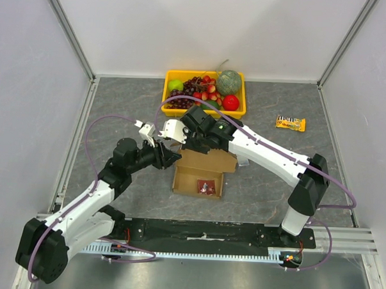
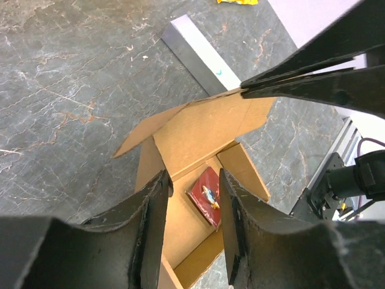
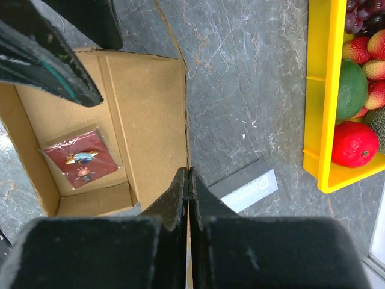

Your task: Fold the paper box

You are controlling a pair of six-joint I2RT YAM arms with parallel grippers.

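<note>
On paper box flap, right tool clamped, left tool half-open

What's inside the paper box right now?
A small red packet in clear wrap lies flat on the floor of the paper box. Nothing else shows inside. The left gripper blocks one corner in the right wrist view, so that corner cannot be judged there.

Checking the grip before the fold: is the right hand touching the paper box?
Touching. The left wrist view shows the right hand shut, pinching the raised flap's top edge of the paper box.
</note>
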